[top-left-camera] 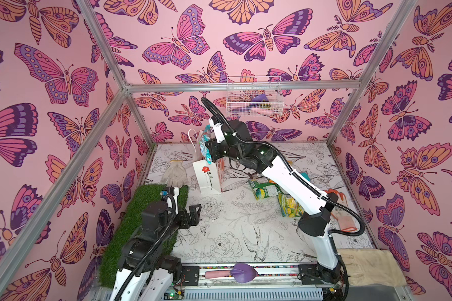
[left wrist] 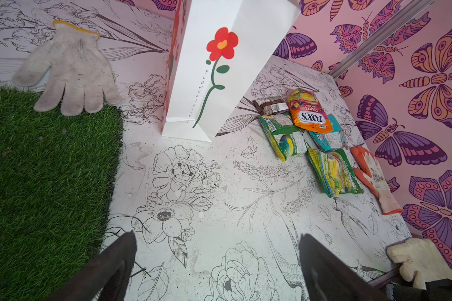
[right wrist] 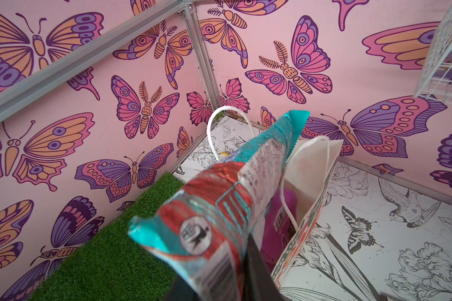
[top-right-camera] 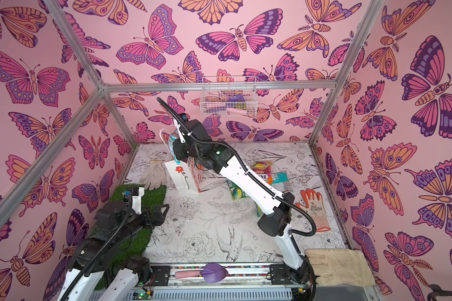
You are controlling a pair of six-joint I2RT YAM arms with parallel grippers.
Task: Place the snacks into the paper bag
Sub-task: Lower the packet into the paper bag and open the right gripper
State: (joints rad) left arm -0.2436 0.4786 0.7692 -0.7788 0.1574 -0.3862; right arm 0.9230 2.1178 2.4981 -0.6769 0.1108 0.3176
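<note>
**Student:** What is the container made of?

**Tutor:** The paper bag (left wrist: 219,78) is stiff white paper, tall and box-shaped. It stands upright on the desk (left wrist: 219,203). A red flower on a green stem is printed on its side, and it has two white cord handles (right wrist: 211,130). One glossy magenta pack (right wrist: 279,208) lies inside.

**Student:** And the fingers?

**Tutor:** The right fingers (right wrist: 256,268) pinch the held teal packet (right wrist: 219,198), a crinkled foil with red and grey print, over the bag's open mouth. Whether it touches the rim cannot be told. The left fingers (left wrist: 115,268) are dark and flat. They are spread wide and hold nothing, high over the desk beside the artificial grass mat (left wrist: 37,169).

**Student:** How many snacks lie outside the bag?

**Tutor:** Five, clustered on the desk near the bag, with some overlapping:
- one dark brown bar (left wrist: 270,105)
- one orange FOX'S bag (left wrist: 309,114)
- one green packet (left wrist: 282,135)
- one lying teal packet (left wrist: 326,136)
- one yellow-green bag (left wrist: 333,172)

All are flat, wrinkled plastic pouches.

**Student:** What else is there?

**Tutor:** There are three gloves. One white knitted glove (left wrist: 68,67) has its fingertips on the grass mat. One orange-coated glove (left wrist: 373,177) lies just beside the yellow-green bag. One thick cream glove (left wrist: 423,260) sits at the desk's front corner. One white wire basket (top-left-camera: 253,96) hangs on the back wall.
</note>
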